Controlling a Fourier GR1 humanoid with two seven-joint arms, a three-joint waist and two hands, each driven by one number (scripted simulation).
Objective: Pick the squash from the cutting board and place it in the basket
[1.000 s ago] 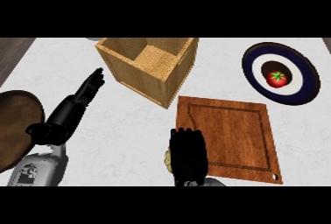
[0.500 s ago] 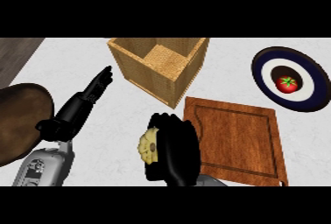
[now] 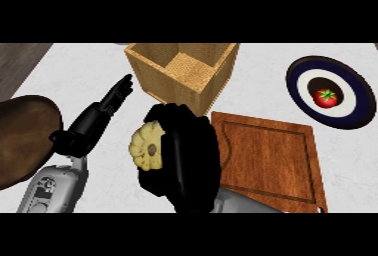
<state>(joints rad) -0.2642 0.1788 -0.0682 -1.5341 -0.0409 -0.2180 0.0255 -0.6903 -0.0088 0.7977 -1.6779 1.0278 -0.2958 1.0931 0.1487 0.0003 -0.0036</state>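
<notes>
Pale marbled bench (image 3: 310, 55) under everything, dark strip at the far left edge. Wooden basket (image 3: 151, 70) standing open at the top, just beyond the cutting board (image 3: 266, 155) – now bare, squash off it. Squash (image 3: 146, 146), pale yellow and scalloped, held in the right hand (image 3: 188, 155), dark fingers (image 3: 173, 117) curled round it from above and the right so that only its left side shows. Carried just left of the board's edge and just short of the basket's near corner – not yet over the opening. Probably mid-transfer: lifted, still to be brought forward over the rim and let go inside. Left hand (image 3: 92, 120) resting at the left, fingers straight and together, pointing up toward the basket, holding nothing. Brown round plate (image 3: 22, 140) at the far left edge; dark blue plate (image 3: 299, 80) at upper right with a tomato (image 3: 327, 97) on it – neither part of the job.
</notes>
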